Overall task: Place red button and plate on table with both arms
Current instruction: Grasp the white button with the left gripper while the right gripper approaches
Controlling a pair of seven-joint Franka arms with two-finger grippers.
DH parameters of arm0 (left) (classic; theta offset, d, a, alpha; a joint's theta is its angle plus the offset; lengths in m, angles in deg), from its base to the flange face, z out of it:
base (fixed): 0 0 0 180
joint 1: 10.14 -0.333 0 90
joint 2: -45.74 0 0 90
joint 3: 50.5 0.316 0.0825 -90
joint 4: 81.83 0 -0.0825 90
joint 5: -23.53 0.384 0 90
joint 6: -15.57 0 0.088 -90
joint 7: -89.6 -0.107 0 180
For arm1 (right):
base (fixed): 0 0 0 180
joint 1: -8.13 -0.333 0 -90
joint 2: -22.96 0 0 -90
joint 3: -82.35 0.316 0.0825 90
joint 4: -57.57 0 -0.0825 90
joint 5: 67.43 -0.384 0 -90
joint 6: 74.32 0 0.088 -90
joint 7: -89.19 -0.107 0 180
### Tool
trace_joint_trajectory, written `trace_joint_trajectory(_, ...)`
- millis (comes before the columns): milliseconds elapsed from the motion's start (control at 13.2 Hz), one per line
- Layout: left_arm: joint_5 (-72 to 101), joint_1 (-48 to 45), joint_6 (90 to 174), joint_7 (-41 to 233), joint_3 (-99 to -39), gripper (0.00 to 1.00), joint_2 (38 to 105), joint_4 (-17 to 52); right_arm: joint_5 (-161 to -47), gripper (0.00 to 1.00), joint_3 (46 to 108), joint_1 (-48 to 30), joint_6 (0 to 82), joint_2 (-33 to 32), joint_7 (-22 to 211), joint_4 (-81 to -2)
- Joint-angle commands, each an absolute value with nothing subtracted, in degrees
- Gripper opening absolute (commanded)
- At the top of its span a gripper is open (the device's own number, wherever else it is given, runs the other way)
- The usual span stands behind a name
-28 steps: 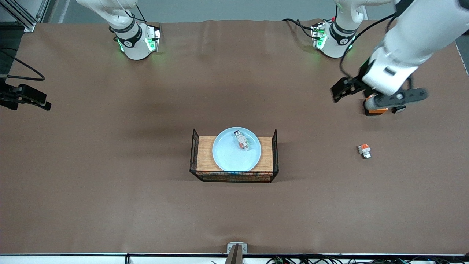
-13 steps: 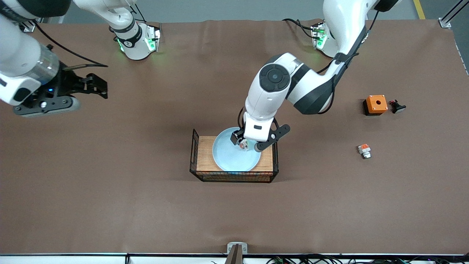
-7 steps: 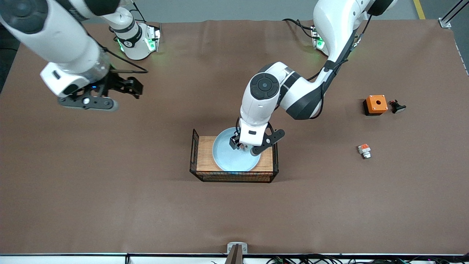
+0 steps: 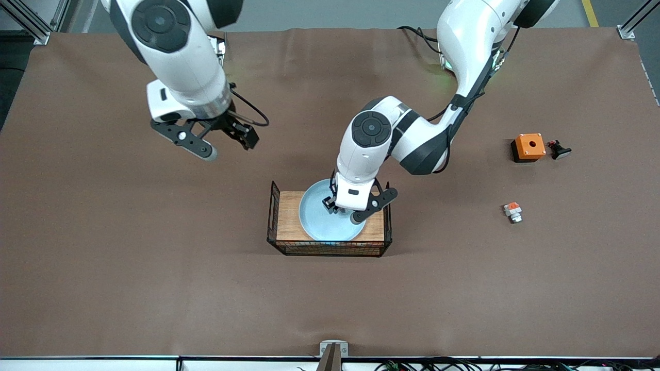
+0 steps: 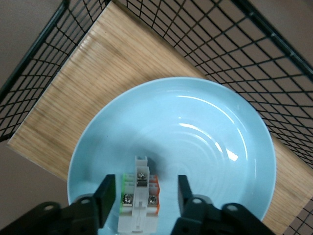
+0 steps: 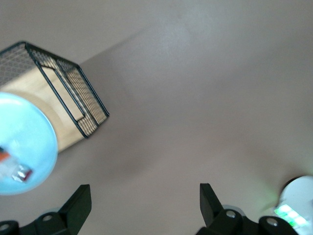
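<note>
**Left arm down on the button, rack walls close by**

So the left gripper (image 5: 142, 196) straddles the red button (image 5: 140, 196) lying in the plate (image 5: 205, 142), fingers (image 5: 105, 193) narrowed with small gaps still showing, nothing clamped yet. The plate rests on the wooden rack (image 4: 289, 216). An off-centre squeeze could probably skid the button away. The right gripper (image 4: 227, 139) hovers wide open, empty, above bare table (image 4: 154, 288) near the rack, whose wire ends (image 4: 271, 211) crowd any plate grab.

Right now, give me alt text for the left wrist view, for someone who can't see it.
The left gripper has its jaws on either side of the red button, with small gaps showing, on a pale blue plate. The plate sits on a wooden board with black wire ends.
</note>
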State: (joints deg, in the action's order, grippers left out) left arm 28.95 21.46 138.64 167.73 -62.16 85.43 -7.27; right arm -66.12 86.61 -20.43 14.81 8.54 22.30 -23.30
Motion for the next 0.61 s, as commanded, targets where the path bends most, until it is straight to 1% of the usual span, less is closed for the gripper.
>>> trace_joint_trajectory(0,30.90,23.70,138.00,168.70,-61.58,0.00,85.74,-8.79,-65.23,0.98,86.40,-22.45,18.31,5.48,11.09,-22.77)
trace_joint_trajectory(152,31.35,23.53,136.08,168.61,-61.58,0.00,83.98,-8.79,-65.67,0.98,86.40,-23.33,20.59,3.98,4.31,-22.76)
trace_joint_trajectory(379,31.52,22.56,130.99,168.44,-61.49,0.00,79.69,-8.79,-65.67,0.98,86.40,-24.74,21.66,2.92,2.88,-22.94)
trace_joint_trajectory(530,32.75,19.85,127.99,167.91,-61.66,0.00,76.44,-8.36,-65.67,0.98,86.40,-24.74,22.10,2.83,3.40,-23.20)
